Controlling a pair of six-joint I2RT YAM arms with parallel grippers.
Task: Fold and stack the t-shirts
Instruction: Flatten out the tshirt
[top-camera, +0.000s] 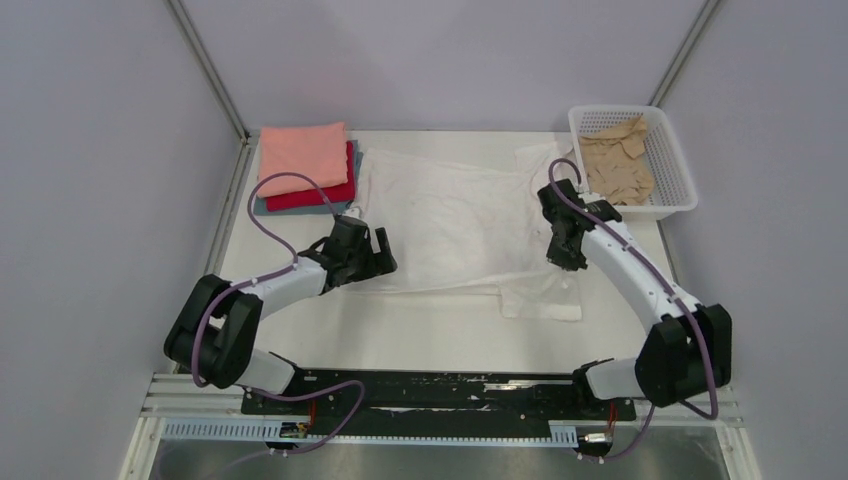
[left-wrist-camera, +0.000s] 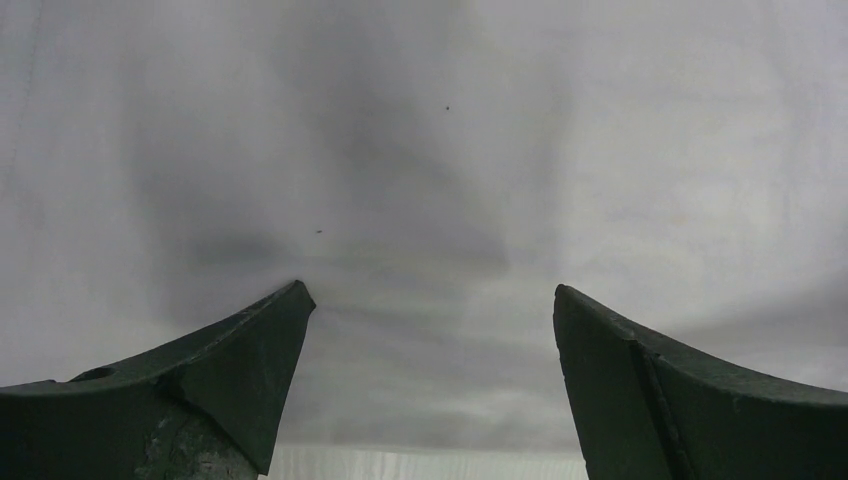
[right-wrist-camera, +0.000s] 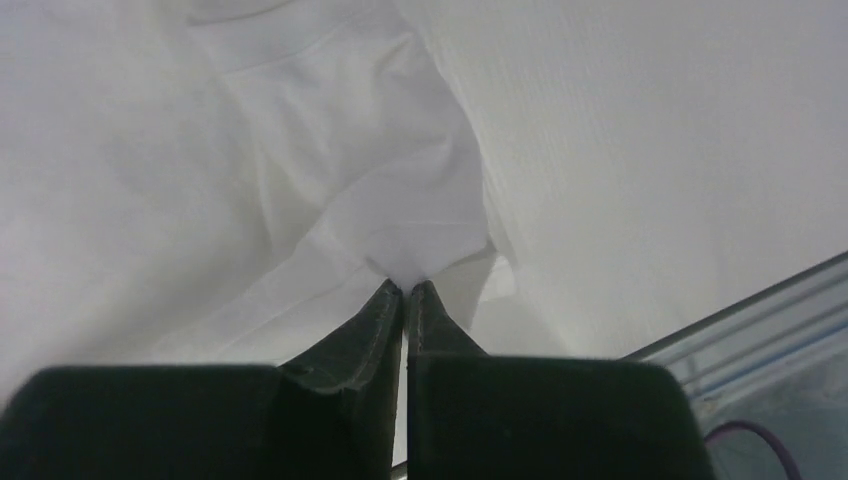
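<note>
The right gripper is pinched tight on a fold of the white t-shirt near its right edge. The left gripper hangs spread wide over its left edge. The folded stack lies just left of that shirt, and the tan t-shirt sits in a basket to its right.

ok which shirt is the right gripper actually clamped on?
The white t-shirt spread open mid-table; the right gripper pinches a fold of it. The folded stack sits far left, the tan shirt in the basket.
</note>
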